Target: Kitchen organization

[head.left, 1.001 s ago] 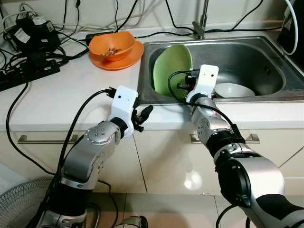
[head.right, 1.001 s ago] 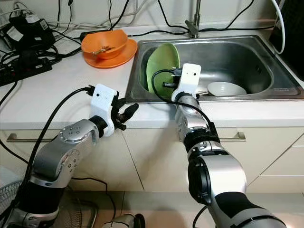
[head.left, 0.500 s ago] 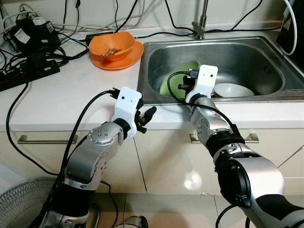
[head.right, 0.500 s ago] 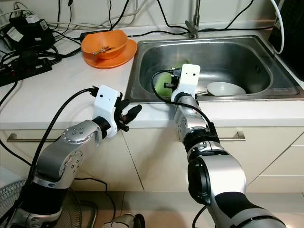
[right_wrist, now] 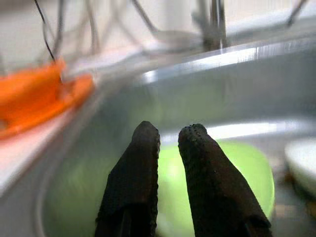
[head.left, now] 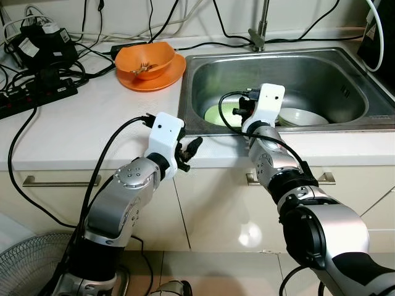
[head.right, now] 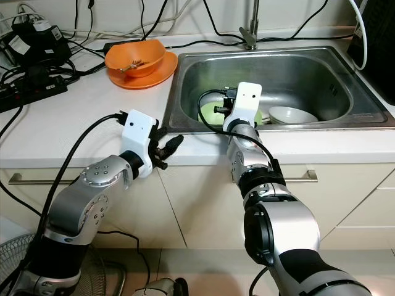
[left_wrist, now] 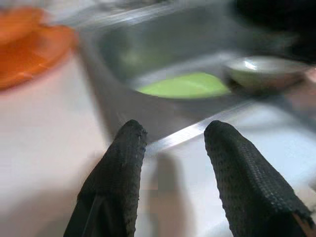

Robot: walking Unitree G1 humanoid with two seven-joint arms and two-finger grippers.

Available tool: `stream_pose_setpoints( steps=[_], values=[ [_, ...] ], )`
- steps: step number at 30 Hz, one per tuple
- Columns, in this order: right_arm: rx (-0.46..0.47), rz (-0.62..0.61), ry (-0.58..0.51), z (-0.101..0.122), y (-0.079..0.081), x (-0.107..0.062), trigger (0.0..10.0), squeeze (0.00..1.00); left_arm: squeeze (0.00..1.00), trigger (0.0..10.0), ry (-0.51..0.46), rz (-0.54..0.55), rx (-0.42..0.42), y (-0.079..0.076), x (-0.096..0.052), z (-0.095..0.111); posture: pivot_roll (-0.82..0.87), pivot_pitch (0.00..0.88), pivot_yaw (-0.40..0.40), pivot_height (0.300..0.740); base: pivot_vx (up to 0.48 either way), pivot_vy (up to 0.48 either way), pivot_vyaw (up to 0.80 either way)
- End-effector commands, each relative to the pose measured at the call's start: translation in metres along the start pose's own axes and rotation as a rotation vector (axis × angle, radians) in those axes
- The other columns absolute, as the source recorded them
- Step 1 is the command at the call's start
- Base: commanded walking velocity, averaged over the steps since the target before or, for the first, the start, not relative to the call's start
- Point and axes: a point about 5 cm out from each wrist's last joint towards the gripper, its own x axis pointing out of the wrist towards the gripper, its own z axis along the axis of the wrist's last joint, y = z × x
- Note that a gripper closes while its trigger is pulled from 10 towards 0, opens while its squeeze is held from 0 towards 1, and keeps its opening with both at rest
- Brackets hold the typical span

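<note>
Broadly, the white bench (head.left: 74, 123) carries a steel sink (head.left: 345, 68) set into it, and dishes are being gathered into that sink, which looks like the step in hand; a green plate (head.left: 223, 114) lies flat on the sink floor near the front wall, with a white bowl (head.left: 305, 116) just beside it toward the robot's right; an orange bowl (head.left: 145, 58) sits on an orange plate (head.left: 170, 73) on the bench beside the sink's far left corner, apart from everything in the basin; the right claw (right_wrist: 168, 143) hangs over the sink near rim height, well above the green plate, its two fingers pressed nearly together with only a thin gap and pinching nothing, so the plate seems to be set down and let go; the left claw (left_wrist: 173, 148) hovers at the bench's front edge near the sink's left rim, fingers spread and empty; the next move likely calls for lifting the right arm clear of the basin and reaching for the orange pair, which are well behind the left claw.
</note>
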Motion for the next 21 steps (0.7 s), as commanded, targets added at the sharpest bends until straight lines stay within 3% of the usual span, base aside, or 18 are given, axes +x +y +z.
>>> stream_pose_setpoints(
  steps=[1, 9, 16, 18, 21],
  values=[
    [-0.016, 0.037, -0.097, 0.015, 0.006, 0.001, 10.0, 0.00, 0.00, 10.0, -0.053, 0.088, 0.017, 0.014, 0.001, 0.007, 0.20, 0.041, 0.099, 0.740, 0.000, 0.000, 0.00],
    [-0.089, 0.060, -0.296, 0.030, 0.006, -0.013, 10.0, 0.00, 0.00, 10.0, -0.238, 0.304, 0.038, 0.047, -0.002, 0.023, 0.19, 0.034, 0.100, 0.740, 0.000, 0.000, 0.00],
    [-0.057, -0.003, -0.306, 0.020, -0.006, -0.026, 10.0, 0.00, 0.00, 10.0, -0.276, 0.356, -0.005, 0.056, -0.004, 0.016, 0.16, 0.025, 0.106, 0.740, 0.000, 0.000, 0.00],
    [-0.060, -0.037, -0.321, 0.016, -0.019, -0.035, 10.0, 0.00, 0.00, 10.0, -0.336, 0.381, 0.000, 0.058, -0.007, 0.016, 0.15, 0.017, 0.111, 0.740, 0.000, 0.000, 0.00],
    [-0.076, -0.048, -0.340, 0.017, -0.025, -0.038, 10.0, 0.00, 0.00, 10.0, -0.373, 0.392, -0.013, 0.059, -0.009, 0.018, 0.15, 0.015, 0.111, 0.740, 0.000, 0.000, 0.00]
  ],
)
